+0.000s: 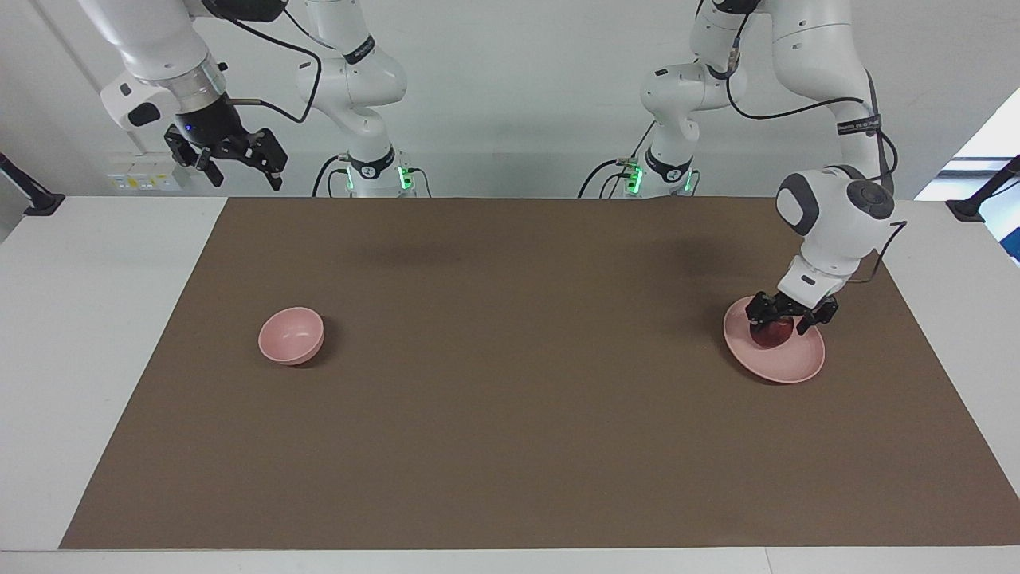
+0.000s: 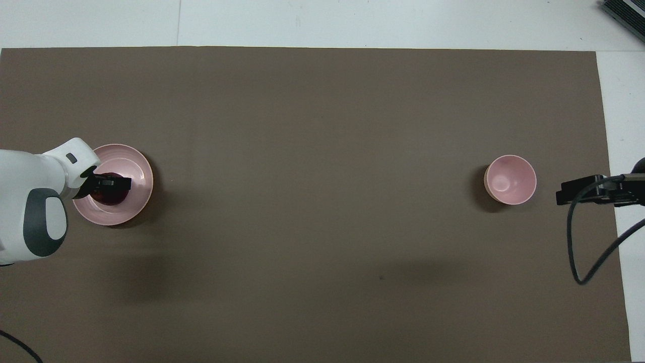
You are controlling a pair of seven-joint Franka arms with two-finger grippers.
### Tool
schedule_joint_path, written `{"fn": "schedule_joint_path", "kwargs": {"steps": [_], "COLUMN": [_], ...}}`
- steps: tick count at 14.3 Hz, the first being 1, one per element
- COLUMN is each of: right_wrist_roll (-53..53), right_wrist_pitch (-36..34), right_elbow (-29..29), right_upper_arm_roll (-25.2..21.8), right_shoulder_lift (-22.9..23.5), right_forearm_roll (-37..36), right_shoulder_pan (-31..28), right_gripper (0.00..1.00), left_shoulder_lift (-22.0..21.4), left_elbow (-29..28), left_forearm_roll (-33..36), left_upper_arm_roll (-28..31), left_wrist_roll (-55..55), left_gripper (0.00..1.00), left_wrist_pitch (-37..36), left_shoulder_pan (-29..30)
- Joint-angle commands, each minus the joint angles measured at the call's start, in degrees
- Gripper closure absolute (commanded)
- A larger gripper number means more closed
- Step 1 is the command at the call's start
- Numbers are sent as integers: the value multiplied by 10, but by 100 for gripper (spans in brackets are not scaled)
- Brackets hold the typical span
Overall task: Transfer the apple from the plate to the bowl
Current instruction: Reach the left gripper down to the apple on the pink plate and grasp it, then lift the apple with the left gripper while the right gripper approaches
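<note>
The dark red apple [image 1: 771, 335] lies on the pale pink plate [image 1: 789, 368] toward the left arm's end of the brown mat. My left gripper [image 1: 779, 323] is down on the plate, open, with one finger on each side of the apple, whose top it covers. From overhead the gripper [image 2: 113, 182] hides most of the apple [image 2: 107, 196] on the plate [image 2: 137, 166]. The small pink bowl [image 1: 292, 336] [image 2: 510, 179] stands with nothing in it toward the right arm's end. My right gripper [image 1: 245, 171] [image 2: 562, 194] hangs open, high over the mat's edge at that end.
A brown mat [image 1: 510, 383] covers most of the white table [image 1: 96, 319]. A black cable [image 2: 579, 252] hangs from the right arm over the mat's edge beside the bowl.
</note>
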Motion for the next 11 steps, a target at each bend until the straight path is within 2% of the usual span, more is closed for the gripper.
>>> {"fn": "schedule_joint_path", "kwargs": {"steps": [1,2,5,6,11], "right_wrist_roll": [-12,-12,-12,-11,10], "right_wrist_pitch": [12,12,12,12,12], "right_elbow": [-19,-19,-19,-19,-19], "right_upper_arm_roll": [0,0,0,0,0], "right_shoulder_lift": [-17,-17,-17,-17,-15], "right_forearm_roll": [11,11,11,11,37], "right_shoulder_pan": [-6,-6,-6,-6,-9], "right_gripper": [0,0,0,0,0], "left_shoulder_lift": [-3,-3,-7,-9,-38], "left_elbow": [-5,-5,-1,5,24], "left_forearm_roll": [-7,-7,-7,-7,-8], "left_upper_arm_roll": [-4,-4,-4,-4,-14], "left_wrist_roll": [9,13,13,13,4], "left_gripper": [27,49,97,100,100], "left_wrist_pitch": [4,2,2,1,-51], "left_shoulder_pan": [7,7,7,7,-2]}}
